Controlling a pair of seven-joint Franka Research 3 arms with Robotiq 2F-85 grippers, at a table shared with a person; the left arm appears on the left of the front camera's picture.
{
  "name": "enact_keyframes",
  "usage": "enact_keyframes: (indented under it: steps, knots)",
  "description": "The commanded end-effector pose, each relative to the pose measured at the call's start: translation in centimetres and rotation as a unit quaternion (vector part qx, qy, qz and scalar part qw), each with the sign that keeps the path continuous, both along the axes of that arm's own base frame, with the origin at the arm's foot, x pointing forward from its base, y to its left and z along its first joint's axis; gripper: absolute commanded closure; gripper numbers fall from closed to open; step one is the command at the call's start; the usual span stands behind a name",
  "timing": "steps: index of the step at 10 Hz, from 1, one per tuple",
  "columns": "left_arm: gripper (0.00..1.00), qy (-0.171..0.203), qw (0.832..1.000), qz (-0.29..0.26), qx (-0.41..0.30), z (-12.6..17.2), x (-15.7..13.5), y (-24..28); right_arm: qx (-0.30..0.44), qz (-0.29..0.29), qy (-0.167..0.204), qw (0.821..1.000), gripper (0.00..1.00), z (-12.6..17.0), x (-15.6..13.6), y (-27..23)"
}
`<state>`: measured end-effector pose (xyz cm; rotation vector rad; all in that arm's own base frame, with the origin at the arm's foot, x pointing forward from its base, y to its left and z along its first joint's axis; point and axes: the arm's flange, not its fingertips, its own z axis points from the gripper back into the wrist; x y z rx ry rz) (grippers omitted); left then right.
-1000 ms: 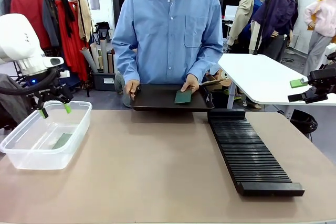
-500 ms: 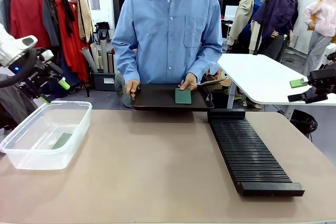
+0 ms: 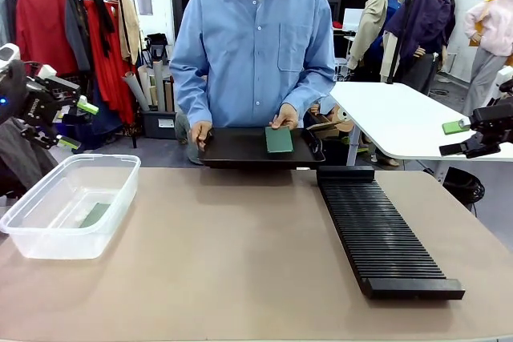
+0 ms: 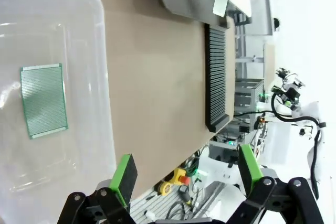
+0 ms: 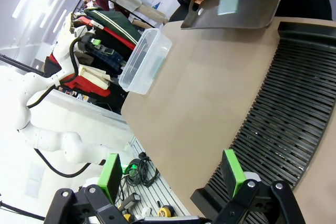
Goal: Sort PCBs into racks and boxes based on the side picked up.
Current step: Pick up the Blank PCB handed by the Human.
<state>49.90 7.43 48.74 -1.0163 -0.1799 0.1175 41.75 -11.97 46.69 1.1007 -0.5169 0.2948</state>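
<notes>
1. The worktop [image 3: 240,270] carries little, so I judge the sorting to be at an early stage.
2. The rack [image 3: 381,234] runs along the right side, from the far edge toward the near edge. Its slots look empty, so nothing is racked yet.
3. The box [image 3: 48,238] sits at the left edge.
4. A person holds a black tray [image 3: 232,150] at the far edge.
5. The left claw [image 3: 76,126] is spread wide and empty, beyond the left edge above the box's far end. The right claw [image 3: 455,138] is likewise spread and empty, off the right edge and well apart from the rack.
6. The boxed PCB [image 4: 44,100] lies flat on the box floor: one sorted. The tray PCB [image 3: 279,139] is held over the tray in the person's fingers [image 3: 284,120], awaiting pickup.
</notes>
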Motion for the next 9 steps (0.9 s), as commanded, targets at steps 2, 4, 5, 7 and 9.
enact_keyframes:
  steps: [2,4,5,7,9]
  knots:
    - [0.00,-0.117,0.993,0.004,-0.025,-0.6,-3.1,0.2,0.002,-0.001,0.001,1.000,0.00,0.2,0.0,0.1]
    - [0.00,-0.153,0.988,0.010,-0.014,-0.7,-3.0,-0.4,0.002,-0.001,0.001,1.000,0.00,0.2,0.0,0.1]
    - [0.00,-0.160,0.987,0.010,-0.015,-0.7,-2.9,-0.7,0.002,-0.001,0.001,1.000,0.00,0.2,0.0,0.1]
    - [0.00,-0.178,0.984,0.003,-0.013,-0.7,-2.7,-0.7,0.002,-0.001,0.001,1.000,0.00,0.2,0.0,0.1]
    - [0.00,-0.158,0.987,0.003,-0.007,-0.2,-2.5,-0.5,0.002,-0.001,0.001,1.000,0.00,0.2,0.0,0.1]
